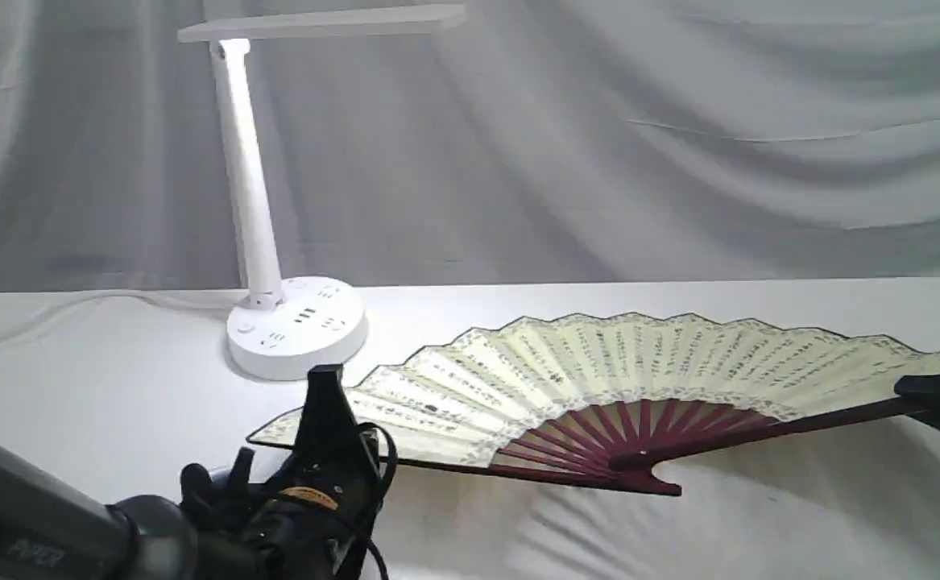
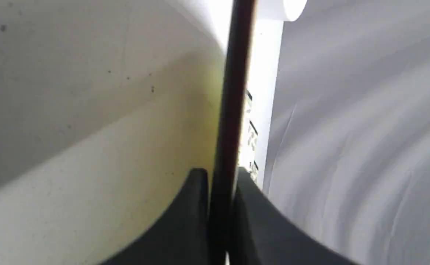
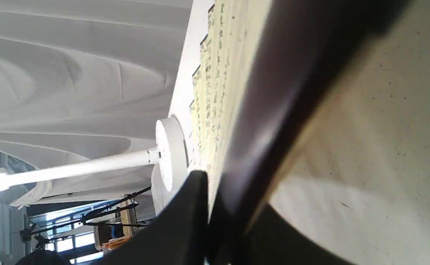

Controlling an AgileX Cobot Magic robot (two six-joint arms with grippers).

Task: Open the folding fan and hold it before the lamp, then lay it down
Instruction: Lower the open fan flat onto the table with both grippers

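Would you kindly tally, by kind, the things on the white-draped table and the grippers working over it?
folding fan: 1, spread open
lamp: 1
grippers: 2, the left gripper and the right gripper, one clamped on each end guard of the fan
Total: 4

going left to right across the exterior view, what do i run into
lamp → folding fan → right tool, shut on the fan's right-hand guard. The left tool is left out: it overlaps both the lamp base and the fan's left edge.
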